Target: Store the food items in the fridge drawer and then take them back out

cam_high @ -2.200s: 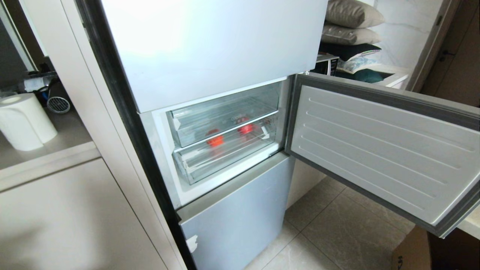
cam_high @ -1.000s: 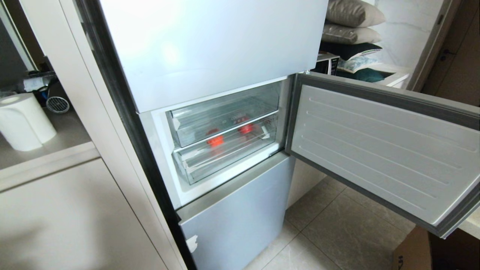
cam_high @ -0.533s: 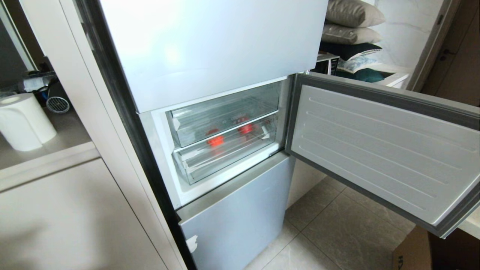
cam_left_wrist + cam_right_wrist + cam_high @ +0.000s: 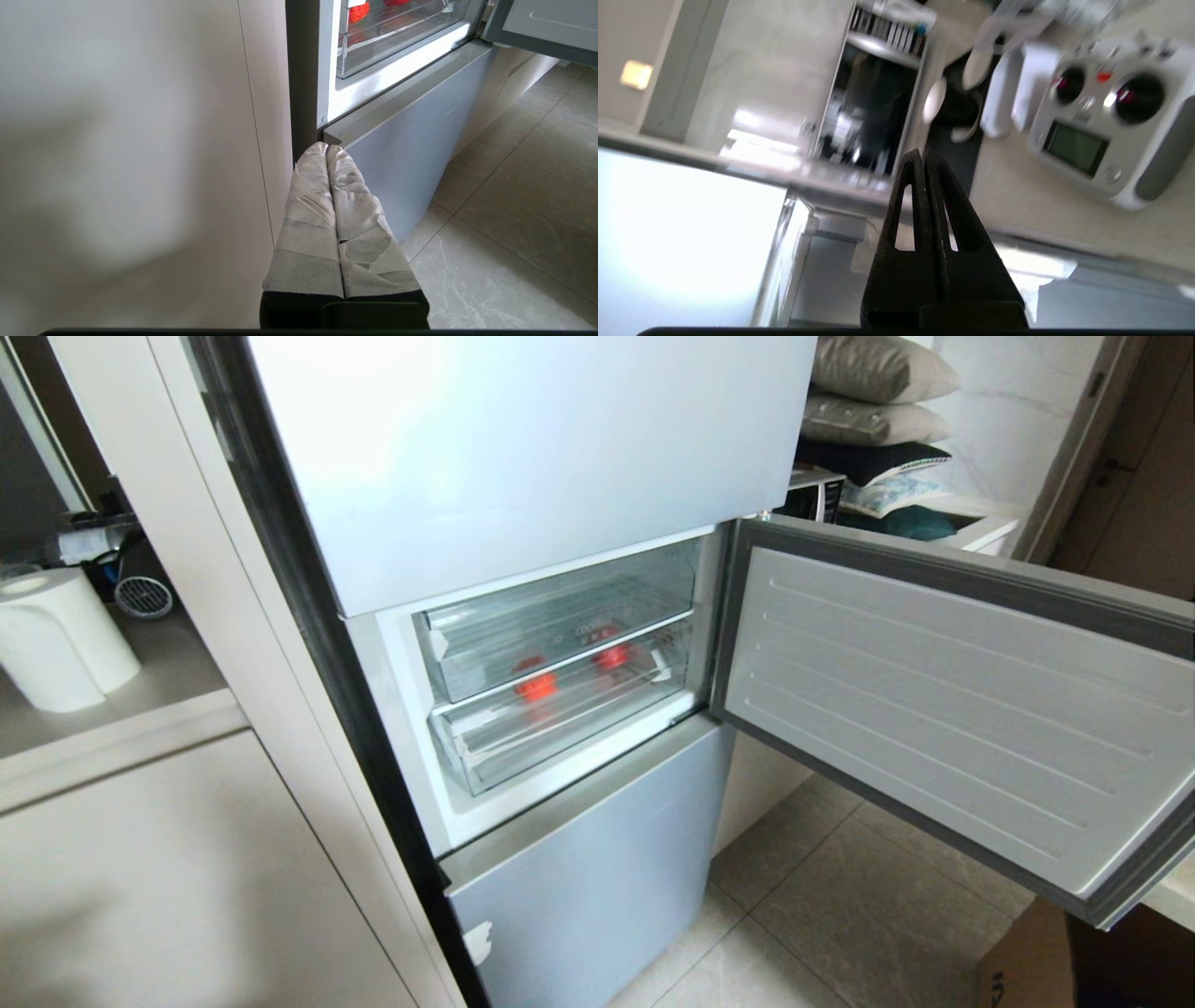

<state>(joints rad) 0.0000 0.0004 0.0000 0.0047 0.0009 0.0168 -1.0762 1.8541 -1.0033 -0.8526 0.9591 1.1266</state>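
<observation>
While the red food items (image 4: 536, 686) sat inside the pushed-in fridge drawer (image 4: 560, 719) at centre frame, its long front lip ran across. Both pincers were closed and empty: the left pincer (image 4: 327, 150) low by the fridge (image 4: 523, 457), the right pincer (image 4: 923, 158) pointing away.

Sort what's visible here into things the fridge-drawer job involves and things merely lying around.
Job:
- fridge, middle door swung open
- fridge drawer, pushed in
- red food items behind the clear drawer fronts
- left gripper, shut, parked low beside the fridge
- right gripper, shut, empty

Lying about:
- paper towel roll
- pillows
- remote controller
</observation>
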